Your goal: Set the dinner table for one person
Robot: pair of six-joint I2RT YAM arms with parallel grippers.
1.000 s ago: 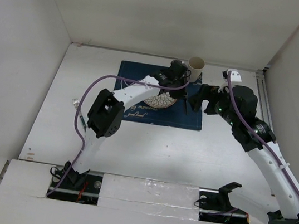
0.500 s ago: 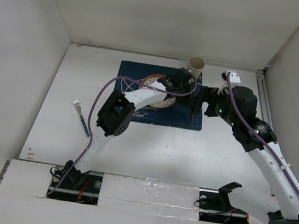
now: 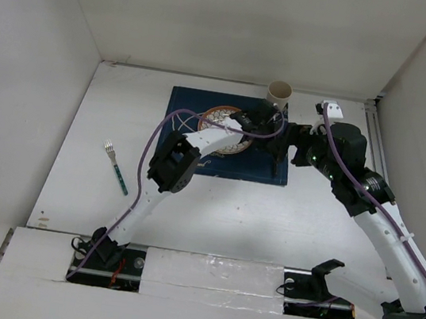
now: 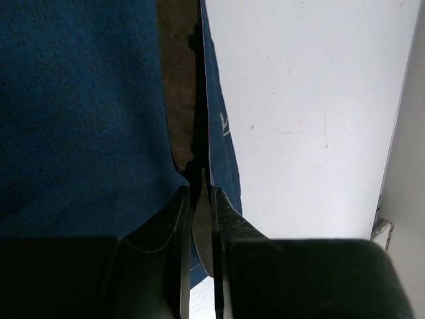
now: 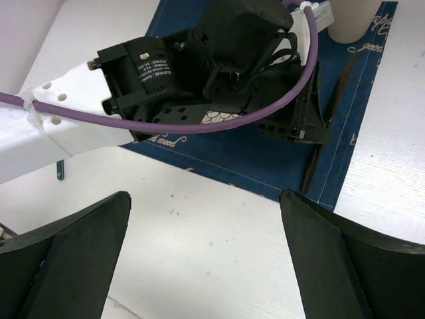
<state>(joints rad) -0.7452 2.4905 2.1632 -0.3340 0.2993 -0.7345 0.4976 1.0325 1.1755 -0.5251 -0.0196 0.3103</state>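
Black slim utensil (image 5: pixel 313 166) is pinched in the closed left gripper (image 4: pixel 199 194), its long axis laid twelve-to-six along the placemat (image 3: pixel 194 100) at its three-o'clock edge.

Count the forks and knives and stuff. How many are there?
2. A fork lies on the bare table left of the blue mat; a thin dark utensil sits along the mat's right edge, pinched in the left pincer. More could be hidden.

The left arm (image 3: pixel 204 136) sprawls across the placemat (image 3: pixel 244 168) and plate (image 3: pixel 218 115), its pincer (image 4: pixel 199 191) clamped on a dark utensil (image 5: pixel 331 119) at the right edge; the cup (image 3: pixel 279 92) crowds the far side. Open surface (image 3: pixel 221 213) surrounds the fork (image 3: pixel 115 167).
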